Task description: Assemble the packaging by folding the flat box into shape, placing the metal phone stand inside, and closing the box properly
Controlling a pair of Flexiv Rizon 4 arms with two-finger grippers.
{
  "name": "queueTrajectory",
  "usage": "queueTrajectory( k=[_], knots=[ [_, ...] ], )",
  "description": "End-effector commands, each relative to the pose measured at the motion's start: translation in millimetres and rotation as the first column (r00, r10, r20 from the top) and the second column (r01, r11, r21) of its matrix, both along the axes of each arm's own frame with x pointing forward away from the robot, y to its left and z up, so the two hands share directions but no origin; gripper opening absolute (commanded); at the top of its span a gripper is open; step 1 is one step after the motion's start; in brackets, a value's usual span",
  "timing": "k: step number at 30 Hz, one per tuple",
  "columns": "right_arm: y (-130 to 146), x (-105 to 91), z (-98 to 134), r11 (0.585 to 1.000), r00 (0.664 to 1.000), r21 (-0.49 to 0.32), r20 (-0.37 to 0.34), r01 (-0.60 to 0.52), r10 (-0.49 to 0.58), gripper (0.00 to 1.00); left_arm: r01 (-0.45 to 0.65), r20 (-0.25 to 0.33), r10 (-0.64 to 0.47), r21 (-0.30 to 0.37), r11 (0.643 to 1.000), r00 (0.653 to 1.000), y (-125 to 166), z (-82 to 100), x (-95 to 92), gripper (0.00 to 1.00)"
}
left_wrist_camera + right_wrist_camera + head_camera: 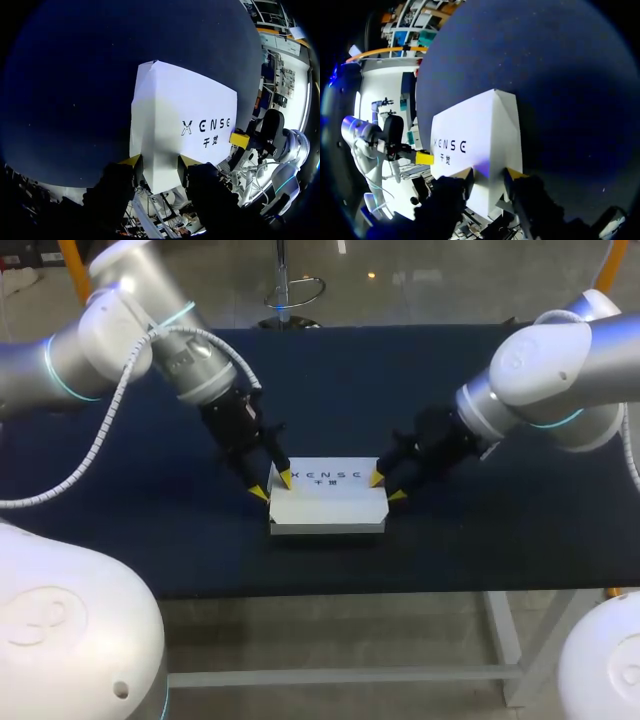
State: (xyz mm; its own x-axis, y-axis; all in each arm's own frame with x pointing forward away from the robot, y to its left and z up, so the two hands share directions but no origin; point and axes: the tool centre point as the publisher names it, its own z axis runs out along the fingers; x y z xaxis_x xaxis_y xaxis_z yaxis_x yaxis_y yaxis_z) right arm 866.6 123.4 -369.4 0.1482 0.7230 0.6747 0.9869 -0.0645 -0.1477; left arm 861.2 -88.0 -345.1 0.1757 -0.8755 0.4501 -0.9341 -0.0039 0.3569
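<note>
There is one white box (330,495) in front of me, lying flat on the dark blue table (350,390). Its long axis runs crosswise, from my left side to my right. The broad face with two lines of dark lettering points up, and the print sits along the box's far long edge.

I have two grippers on it, one at each short end. My left gripper (271,485) is at the box's left end. In the head view one yellow tip is over the top face and the other is just outside the end. In the left wrist view the white card fills the gap between the fingers (131,161), so I take it as pinched there. My right gripper (387,488) is at the box's right end in the same way, and its fingers (512,174) press the card from both sides. Both arms slope down toward the box from its far side. All four yellow tips show in the head view.
</note>
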Motion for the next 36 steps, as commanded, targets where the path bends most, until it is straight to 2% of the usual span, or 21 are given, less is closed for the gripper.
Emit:
queueTrajectory(
  k=[1, 13, 22, 36],
  knots=[
    [-0.6, 2.7, 1.6, 1.000, 1.000, 0.002, -0.008, -0.008, 0.009, 0.45, 0.002, -0.005, -0.002, 0.010, 1.000, 1.000, -1.7, 2.4, 0.9, 0.48],
    [-1.8, 4.6, 4.6, 1.000, 0.999, 0.010, -0.024, -0.021, 0.021, 0.44, 0.019, -0.050, -0.018, 0.018, 1.000, 0.999, -1.3, 8.6, 4.5, 0.45],
    [0.7, 5.4, 8.6, 0.999, 0.999, 0.014, -0.039, -0.031, 0.031, 0.44, 0.035, -0.089, -0.033, 0.018, 0.999, 0.995, -2.2, 11.6, 10.0, 0.46],
    [1.3, 5.7, 3.4, 0.999, 0.998, 0.015, -0.057, -0.030, 0.030, 0.44, 0.019, -0.063, -0.018, 0.018, 1.000, 0.998, 1.7, 7.4, 6.7, 0.49]
  ],
)
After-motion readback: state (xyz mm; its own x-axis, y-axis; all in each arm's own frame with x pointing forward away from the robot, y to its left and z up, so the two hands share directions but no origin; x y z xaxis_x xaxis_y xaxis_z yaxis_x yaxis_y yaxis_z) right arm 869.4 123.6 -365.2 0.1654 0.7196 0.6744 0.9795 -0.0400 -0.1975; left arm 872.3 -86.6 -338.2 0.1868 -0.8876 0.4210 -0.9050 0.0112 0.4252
